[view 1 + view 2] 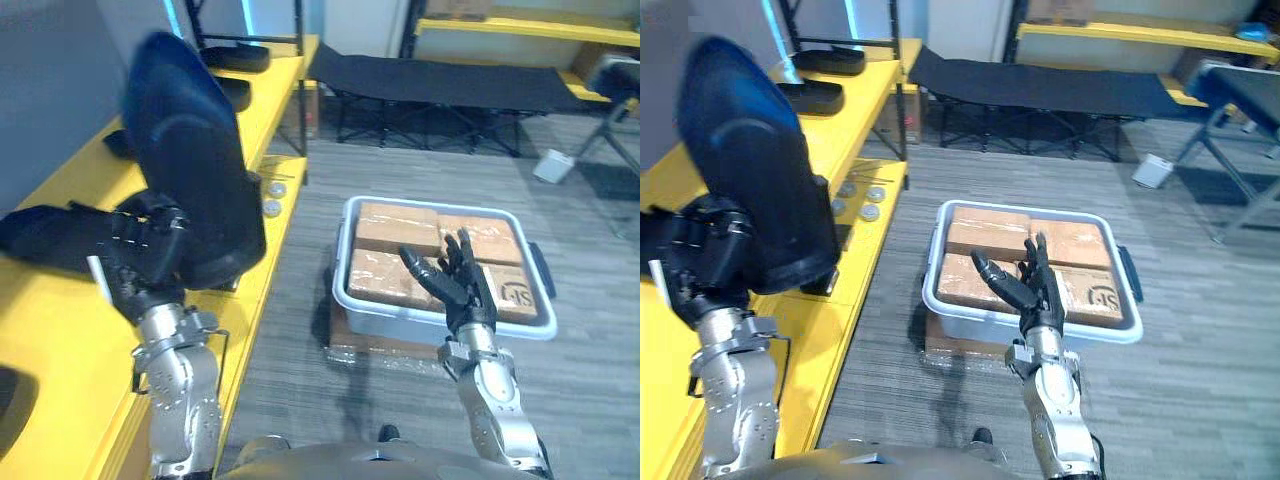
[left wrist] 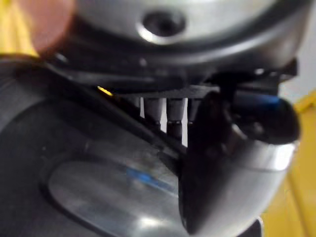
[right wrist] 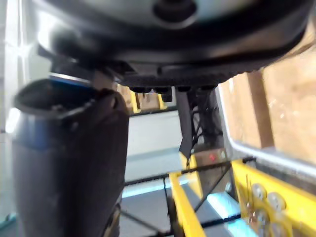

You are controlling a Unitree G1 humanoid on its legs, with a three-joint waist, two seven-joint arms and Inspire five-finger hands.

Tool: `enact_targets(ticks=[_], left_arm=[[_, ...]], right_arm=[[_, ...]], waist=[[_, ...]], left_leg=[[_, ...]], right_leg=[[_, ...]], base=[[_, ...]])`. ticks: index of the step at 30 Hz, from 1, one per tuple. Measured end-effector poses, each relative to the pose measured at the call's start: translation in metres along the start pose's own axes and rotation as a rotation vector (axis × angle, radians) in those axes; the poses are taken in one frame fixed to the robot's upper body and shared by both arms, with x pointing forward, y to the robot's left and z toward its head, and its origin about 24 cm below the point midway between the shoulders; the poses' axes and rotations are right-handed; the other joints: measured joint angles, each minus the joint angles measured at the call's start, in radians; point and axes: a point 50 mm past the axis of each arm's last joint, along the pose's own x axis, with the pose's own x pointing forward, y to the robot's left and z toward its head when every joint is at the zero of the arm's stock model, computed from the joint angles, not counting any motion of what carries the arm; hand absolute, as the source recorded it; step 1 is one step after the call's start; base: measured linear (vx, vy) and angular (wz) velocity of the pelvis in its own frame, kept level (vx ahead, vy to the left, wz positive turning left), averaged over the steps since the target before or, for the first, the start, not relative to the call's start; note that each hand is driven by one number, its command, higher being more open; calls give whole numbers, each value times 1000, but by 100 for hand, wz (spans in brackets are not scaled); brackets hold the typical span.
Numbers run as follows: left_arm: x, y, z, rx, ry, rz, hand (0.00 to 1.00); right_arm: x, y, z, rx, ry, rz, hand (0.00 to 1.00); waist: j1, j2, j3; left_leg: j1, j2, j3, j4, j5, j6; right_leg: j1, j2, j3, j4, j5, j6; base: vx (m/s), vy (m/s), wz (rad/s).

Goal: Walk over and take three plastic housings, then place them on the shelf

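A large dark plastic housing [image 1: 190,170] stands upright above the yellow shelf [image 1: 60,340]. My left hand [image 1: 140,250] is shut on its lower edge. Up close, the housing's smooth dark surface [image 2: 98,163] lies against my thumb [image 2: 207,163]. Another dark housing [image 1: 45,235] lies on the shelf just left of that hand. Two more housings [image 1: 830,62] [image 1: 810,97] rest at the shelf's far end. My right hand [image 1: 455,280] hangs open with its fingers spread and holds nothing, over the front edge of a grey bin [image 1: 345,290].
The grey bin [image 1: 935,300] sits on the floor to the right of the shelf, holding cardboard boxes [image 1: 985,235]. Small round discs [image 1: 272,198] lie on the lower shelf, toward its far end. A black folding cot [image 1: 430,85] stands at the back, and a small white object [image 1: 553,165] lies on the floor.
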Motion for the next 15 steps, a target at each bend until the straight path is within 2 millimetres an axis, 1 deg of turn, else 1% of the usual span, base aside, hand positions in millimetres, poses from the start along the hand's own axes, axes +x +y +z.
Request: enact_targets(ticks=[2, 3, 5, 6, 8, 9, 10, 11, 12, 14, 15], left_arm=[[0, 8, 19, 17, -73, 16, 0], [0, 11, 22, 23, -87, 21, 0], [-4, 23, 32, 62, -126, 58, 0], [-6, 28, 34, 75, -130, 71, 0], [-15, 46, 43, 137, -130, 126, 0], [-17, 50, 44, 154, -129, 133, 0], [-20, 56, 47, 183, -128, 142, 0], [-20, 58, 48, 199, -128, 130, 0], [-20, 57, 48, 208, -130, 119, 0], [-19, 54, 48, 243, -136, 69, 0], [-17, 50, 48, 246, -134, 16, 0]], right_arm=[[14, 16, 11, -6, -56, 90, 100], [16, 19, 13, -5, -67, 106, 100], [24, 36, 20, 10, -101, 169, 100], [26, 40, 21, 13, -108, 185, 100], [33, 61, 27, 25, -140, 251, 100], [35, 66, 29, 32, -151, 257, 100], [37, 75, 33, 48, -173, 272, 100], [39, 81, 36, 63, -191, 272, 100], [40, 82, 37, 62, -198, 267, 100], [42, 82, 40, 42, -213, 248, 100], [42, 79, 40, 36, -212, 230, 100]], waist=[[44, 11, 1], [58, 13, 1], [102, 17, 2], [115, 18, 2], [169, 17, 2], [180, 16, 3], [194, 13, 2], [207, 9, 2], [207, 7, 1], [198, 5, 0], [176, 6, 1]], left_leg=[[-19, -8, -62, -1, 14, -6], [-22, -11, -78, -1, 18, -5], [-29, -21, -139, -3, 30, -9], [-30, -23, -150, -3, 32, -10], [-30, -27, -165, -3, 33, -10], [-31, -28, -166, -2, 33, -10], [-33, -31, -169, 0, 31, -10], [-37, -37, -173, 4, 27, -7], [-40, -40, -178, 5, 24, -7], [-52, -51, -202, 9, 17, -4], [-65, -59, -233, 19, 16, 4]], right_leg=[[16, 0, -59, -4, -6, 1], [23, 0, -76, -4, -8, 2], [50, 0, -134, 0, -15, 13], [55, 0, -141, 0, -16, 14], [63, -1, -157, 0, -17, 15], [63, -1, -158, 0, -17, 15], [63, -5, -162, 0, -17, 14], [64, -9, -166, 0, -20, 11], [66, -11, -172, 1, -24, 6], [58, -22, -168, 38, -50, -9], [52, -32, -147, 76, -82, -8]], base=[[-18, -38, 74], [16, -39, 81], [42, -39, 79], [48, -11, 58], [47, 20, 24], [41, 36, 9], [29, 42, 7], [21, 43, 12], [11, 44, 22], [11, 79, 41], [29, 91, 74]])
